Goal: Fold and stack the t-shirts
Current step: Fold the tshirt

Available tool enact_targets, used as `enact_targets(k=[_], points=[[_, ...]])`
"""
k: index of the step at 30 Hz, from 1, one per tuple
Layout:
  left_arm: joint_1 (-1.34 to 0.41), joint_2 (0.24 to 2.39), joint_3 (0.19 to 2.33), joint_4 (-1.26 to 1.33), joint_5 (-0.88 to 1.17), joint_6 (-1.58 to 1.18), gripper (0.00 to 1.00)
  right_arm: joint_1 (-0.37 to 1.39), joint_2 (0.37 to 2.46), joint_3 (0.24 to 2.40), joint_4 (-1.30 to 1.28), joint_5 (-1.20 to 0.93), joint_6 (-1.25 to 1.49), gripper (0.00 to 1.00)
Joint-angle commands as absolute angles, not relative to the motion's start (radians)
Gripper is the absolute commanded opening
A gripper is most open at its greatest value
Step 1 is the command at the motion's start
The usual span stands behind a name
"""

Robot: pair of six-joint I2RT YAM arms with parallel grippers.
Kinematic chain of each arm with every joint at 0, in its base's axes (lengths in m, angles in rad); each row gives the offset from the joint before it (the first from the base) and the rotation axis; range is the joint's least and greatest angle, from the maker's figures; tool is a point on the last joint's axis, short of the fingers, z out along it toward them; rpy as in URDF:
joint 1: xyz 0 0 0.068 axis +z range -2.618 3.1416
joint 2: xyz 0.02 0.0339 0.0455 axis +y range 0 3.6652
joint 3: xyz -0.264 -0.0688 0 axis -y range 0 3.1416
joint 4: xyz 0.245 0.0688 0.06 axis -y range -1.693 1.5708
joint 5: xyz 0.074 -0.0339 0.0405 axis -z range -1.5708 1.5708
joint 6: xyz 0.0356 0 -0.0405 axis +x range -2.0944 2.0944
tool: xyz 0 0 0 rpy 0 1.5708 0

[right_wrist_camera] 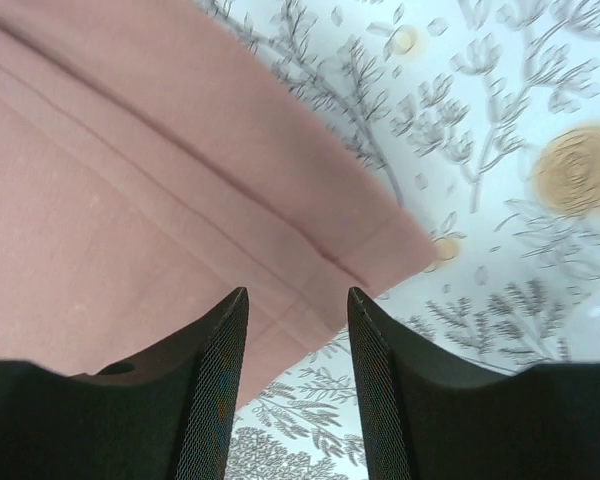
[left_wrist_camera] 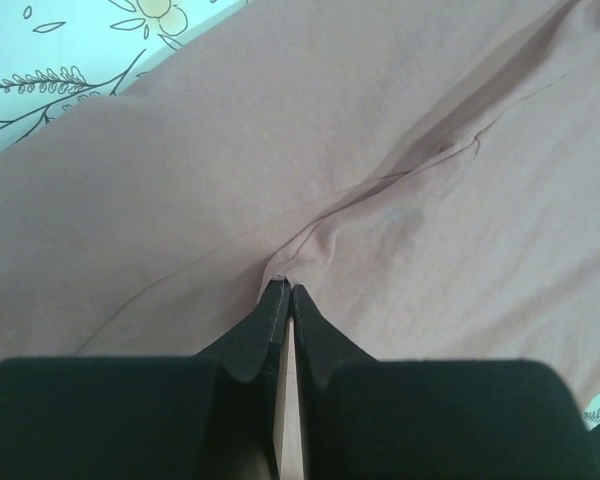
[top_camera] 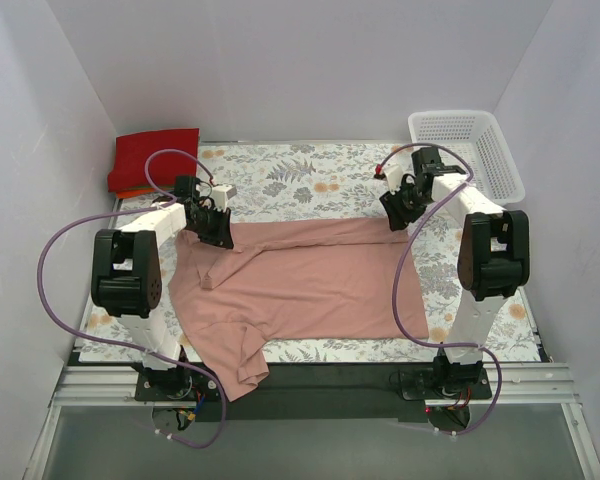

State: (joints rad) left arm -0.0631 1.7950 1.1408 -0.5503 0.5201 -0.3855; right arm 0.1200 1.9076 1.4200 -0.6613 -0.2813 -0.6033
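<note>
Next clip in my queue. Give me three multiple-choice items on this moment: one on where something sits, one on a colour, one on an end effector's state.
1. Where does the white basket sit in the top view?
A. at the far right
B. at the near left
C. in the middle, at the front

2. What colour is the spread-out t-shirt?
A. teal
B. dusty pink
C. white

3. What state is the left end effector in?
A. wide open over bare cloth
B. shut on a pinched fold of the t-shirt
C. out of view

Answers:
1 A: the top view shows the basket in the far right corner.
2 B: all three views show pink cloth.
3 B: the left wrist view shows its fingers closed together, with the cloth puckered at their tips.
</note>
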Motion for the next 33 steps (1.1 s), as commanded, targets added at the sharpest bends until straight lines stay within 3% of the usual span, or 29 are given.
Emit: enact_targets(k=[1, 14, 20, 24, 28, 33], points=[[-0.072, 1.724, 1.144, -0.563, 0.561, -0.370, 0.01, 0.117, 1.922, 1.499, -0.672, -0.273, -0.614, 0.52], [-0.109, 1.651, 1.109, -0.601, 0.560, -0.347, 0.00, 0.117, 1.953, 1.486, -0.698, -0.265, -0.635, 0.49], [-0.130, 1.640, 1.101, -0.601, 0.543, -0.344, 0.00, 0.117, 1.980, 1.502, -0.696, -0.241, -0.627, 0.58], [-0.141, 1.634, 1.104, -0.603, 0.534, -0.342, 0.00, 0.118, 2.011, 1.520, -0.698, -0.247, -0.624, 0.57], [-0.153, 1.625, 1.101, -0.609, 0.525, -0.334, 0.00, 0.117, 2.020, 1.511, -0.699, -0.244, -0.627, 0.52], [-0.164, 1.606, 1.089, -0.618, 0.518, -0.325, 0.00, 0.115, 1.982, 1.486, -0.706, -0.250, -0.634, 0.33]])
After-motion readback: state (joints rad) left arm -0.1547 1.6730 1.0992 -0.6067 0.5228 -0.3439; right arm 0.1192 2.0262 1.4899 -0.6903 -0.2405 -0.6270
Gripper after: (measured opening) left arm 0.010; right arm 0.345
